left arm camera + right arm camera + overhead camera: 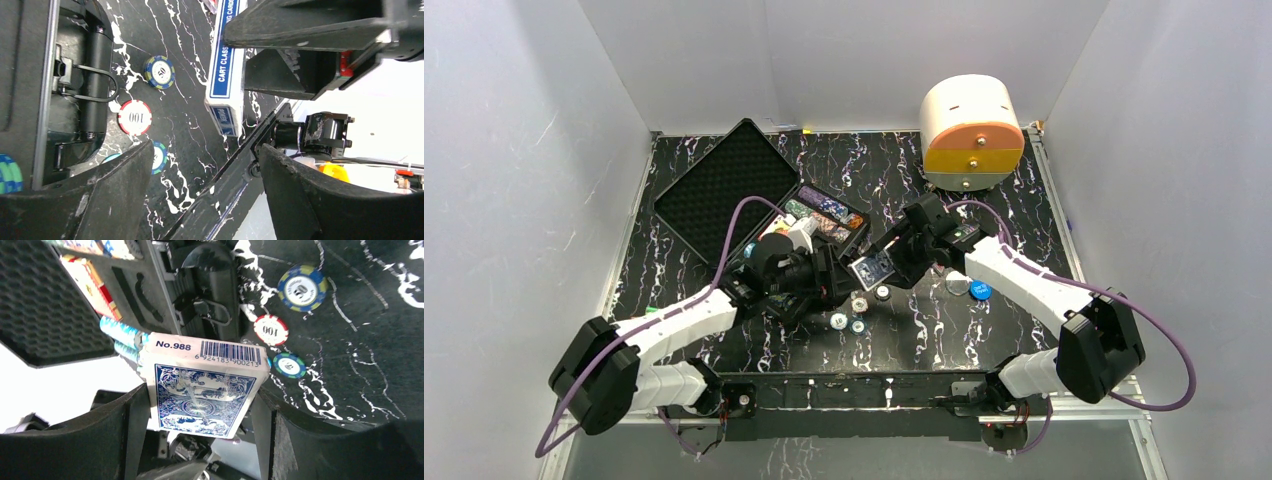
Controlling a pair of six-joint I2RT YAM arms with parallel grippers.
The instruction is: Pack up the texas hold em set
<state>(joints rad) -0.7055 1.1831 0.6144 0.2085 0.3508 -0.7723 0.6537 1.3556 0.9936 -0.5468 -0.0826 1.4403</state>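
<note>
We note right gripper clamped on blue card deck above table centre, just right of open black case. Left gripper spread, empty. Loose chips lie near side.

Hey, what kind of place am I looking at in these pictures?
Most likely a robot test booth in a lab. White panel walls box in a marbled table, the left arm and right arm are bolted to its near edge, and an open poker case sits staged on it.
</note>
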